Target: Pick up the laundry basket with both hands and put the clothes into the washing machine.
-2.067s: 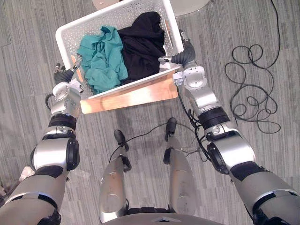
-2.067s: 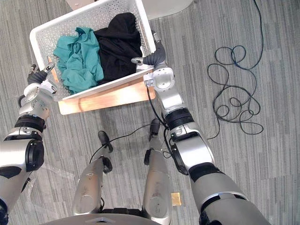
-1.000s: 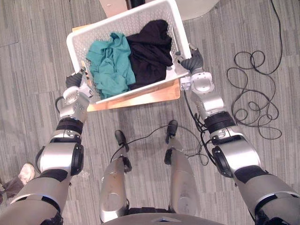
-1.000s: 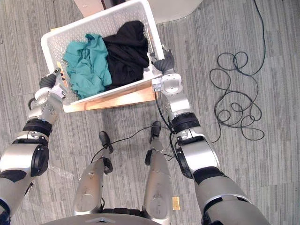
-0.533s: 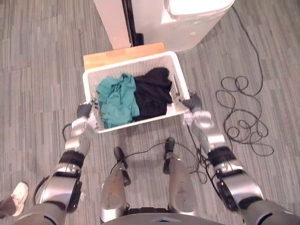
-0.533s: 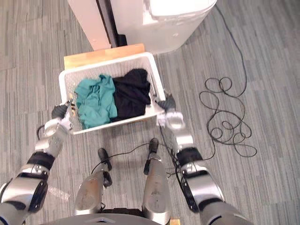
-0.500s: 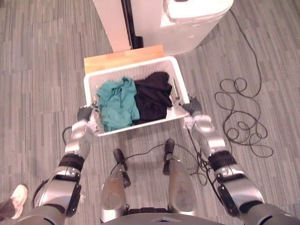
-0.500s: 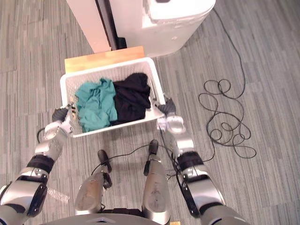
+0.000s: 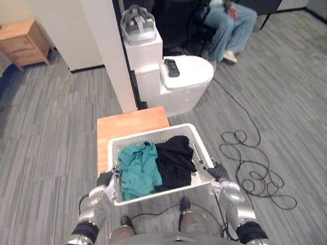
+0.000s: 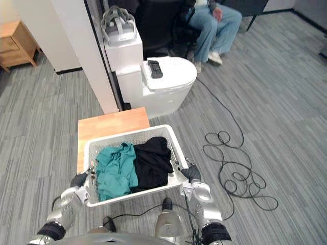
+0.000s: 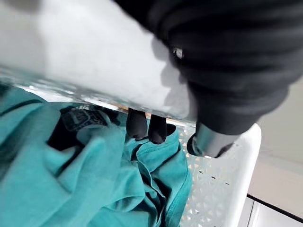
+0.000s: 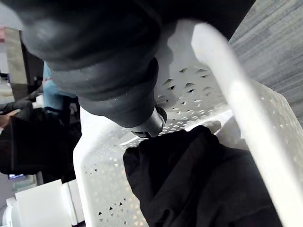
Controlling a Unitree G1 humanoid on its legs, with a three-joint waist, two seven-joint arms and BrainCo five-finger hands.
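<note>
Both my hands hold the white laundry basket (image 9: 153,134) up in front of me by its two short ends. A teal garment (image 9: 137,171) and a black garment (image 9: 174,162) lie side by side in it. My left hand (image 9: 103,179) grips the left rim; its dark fingertips (image 11: 144,125) curl over the rim above the teal cloth. On the right rim, my right hand (image 9: 218,172) is wrapped over the edge, with a finger (image 12: 147,124) inside by the black cloth. The white toilet (image 9: 186,87) stands ahead, past the basket, its lid down with a black remote on it.
A low wooden table stands on the floor between the basket and the toilet. A white pillar (image 9: 110,56) and a pedestal with a headset (image 9: 138,23) stand left of the toilet. A seated person's legs (image 9: 225,20) are behind it. A wooden cabinet (image 9: 23,41) is far left.
The camera has swung up, bringing the toilet and the room into view. The basket, still held at both ends, has come off the wooden table toward me.
</note>
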